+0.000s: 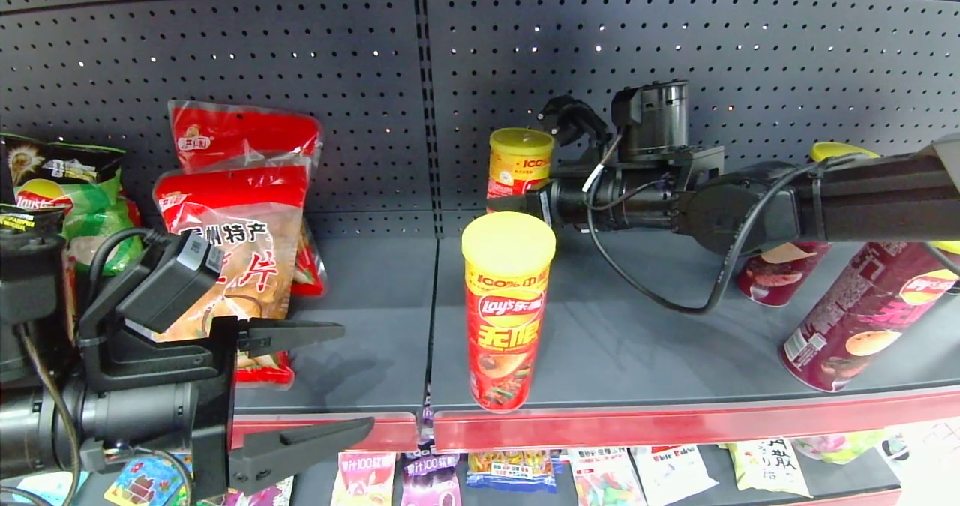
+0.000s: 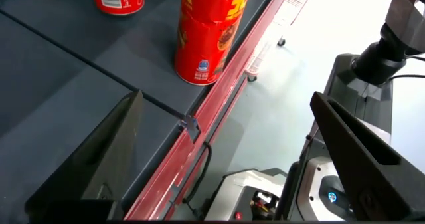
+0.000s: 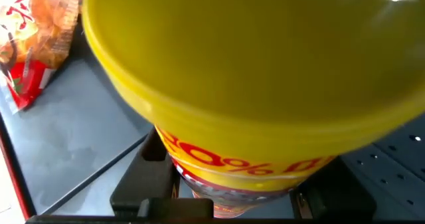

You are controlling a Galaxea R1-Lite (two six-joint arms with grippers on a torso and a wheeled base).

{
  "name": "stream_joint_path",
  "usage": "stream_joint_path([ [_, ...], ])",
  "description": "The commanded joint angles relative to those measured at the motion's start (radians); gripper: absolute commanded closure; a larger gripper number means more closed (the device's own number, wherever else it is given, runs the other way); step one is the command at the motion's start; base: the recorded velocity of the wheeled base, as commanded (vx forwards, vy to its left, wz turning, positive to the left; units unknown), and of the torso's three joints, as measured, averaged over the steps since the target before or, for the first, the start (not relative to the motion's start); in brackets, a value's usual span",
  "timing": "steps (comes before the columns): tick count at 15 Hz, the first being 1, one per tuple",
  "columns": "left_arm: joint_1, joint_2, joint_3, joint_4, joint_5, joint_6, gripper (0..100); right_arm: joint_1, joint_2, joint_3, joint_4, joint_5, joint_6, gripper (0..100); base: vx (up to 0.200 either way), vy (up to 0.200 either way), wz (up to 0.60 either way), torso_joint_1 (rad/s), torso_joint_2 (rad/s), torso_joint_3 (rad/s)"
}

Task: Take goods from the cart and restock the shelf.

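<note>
**Right gripper (image 1: 514,205) clamped on back can (image 1: 520,163)**

Back can sits upright at the rear of the shelf (image 1: 637,356), by the pegboard (image 1: 300,79) (yellow lid up). Front can (image 1: 508,311) stands free near the shelf lip. Left gripper (image 1: 358,377): jaws wide apart, empty, straddling the lip beside the bags (image 1: 240,229).

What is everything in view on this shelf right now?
front red cylindrical chip can with yellow lid: one, red; upright at the shelf's front edge.
rear red cylindrical chip can with yellow lid: one, red; near the back panel.
dark maroon chip cans: at least two, maroon; right side.
red plastic snack bags: at least two, red; left side.
green chip bags: at least two, green; far left.
small packets: several, mixed colours; lower shelf.
grey metal shelf: one, grey, red front edge.
left hand: open, empty, front left.
right hand: closed on the rear can.
</note>
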State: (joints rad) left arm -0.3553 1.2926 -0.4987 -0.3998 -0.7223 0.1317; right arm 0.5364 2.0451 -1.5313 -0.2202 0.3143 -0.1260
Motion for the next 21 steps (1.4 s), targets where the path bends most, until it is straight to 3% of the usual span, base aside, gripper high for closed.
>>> stream_joint_path([
  [1,-0.001,0.002,0.0,-0.001,0.0,0.0,0,0.005,-0.008,0.008,-0.001,0.0,-0.001,100,0.0,0.0,0.0,0.0,0.0,0.0],
  [6,-0.001,-0.004,0.002,0.001,0.0,0.0,0,0.016,-0.01,0.026,-0.001,-0.003,0.0,100,0.0,0.0,0.0,0.0,0.0,0.0],
  [7,-0.001,-0.006,0.002,0.001,0.0,0.0,0,0.019,-0.01,0.028,-0.002,-0.004,0.0,0,0.0,0.0,0.0,0.0,0.0,0.0],
  [15,-0.001,0.001,0.002,0.001,0.001,0.0,0,0.048,-0.128,0.157,-0.001,-0.029,0.008,0,0.0,0.0,0.0,0.0,0.0,0.0],
  [21,-0.008,0.031,-0.015,-0.001,0.05,0.002,0,0.037,-0.339,0.408,-0.002,-0.112,0.063,0,0.0,0.0,0.0,0.0,0.0,0.0],
])
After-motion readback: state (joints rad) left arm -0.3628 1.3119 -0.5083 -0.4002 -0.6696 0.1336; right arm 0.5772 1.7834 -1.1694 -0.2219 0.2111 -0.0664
